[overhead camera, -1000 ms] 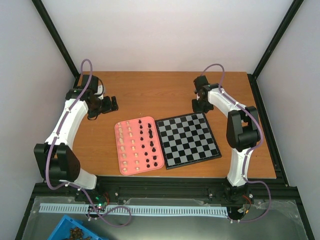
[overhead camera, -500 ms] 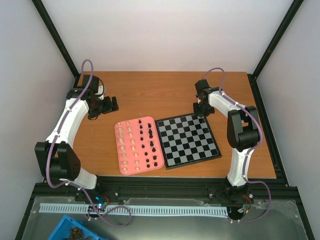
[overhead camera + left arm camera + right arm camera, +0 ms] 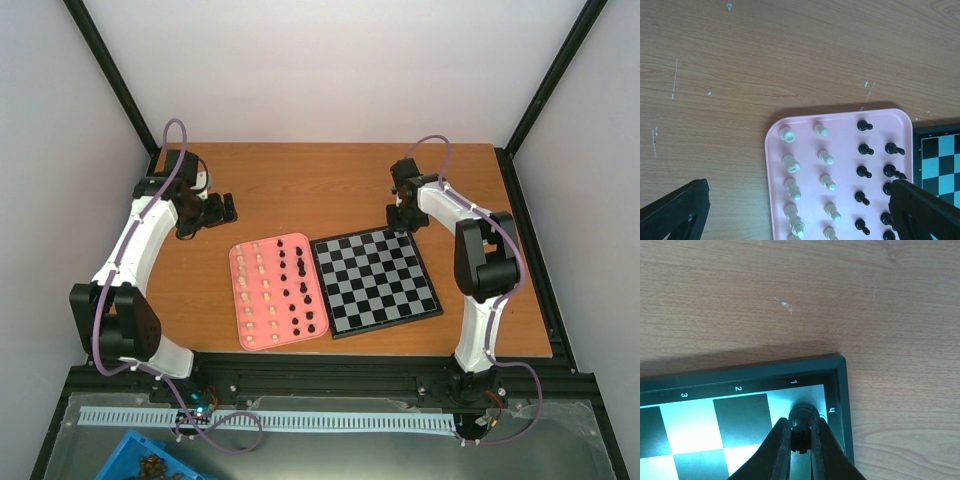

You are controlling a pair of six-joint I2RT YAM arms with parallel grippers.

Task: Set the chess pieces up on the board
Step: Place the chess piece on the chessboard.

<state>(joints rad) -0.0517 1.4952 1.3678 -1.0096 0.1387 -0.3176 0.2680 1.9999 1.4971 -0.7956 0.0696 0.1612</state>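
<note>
The black-and-white board [image 3: 385, 322] lies right of centre on the table. My right gripper [image 3: 402, 216] hangs over its far right corner. In the right wrist view this gripper [image 3: 801, 440] is shut on a black chess piece [image 3: 803, 415], whose round base is over the white corner square by the board's [image 3: 740, 415] black border. The other chess pieces stand on a pink tray [image 3: 236, 300]: cream ones [image 3: 826, 157] in the left rows, black ones [image 3: 864, 148] in the right rows. My left gripper [image 3: 228, 208] is open, above the table beyond the tray's far left corner, holding nothing.
The pink tray [image 3: 769, 165] touches the board's left edge [image 3: 940, 160]. Bare wooden table surrounds both. A blue bin [image 3: 150, 462] sits below the table's near edge at the left.
My right gripper has come a little nearer and lower over the board's far right corner with the black piece. The left arm has not moved.
</note>
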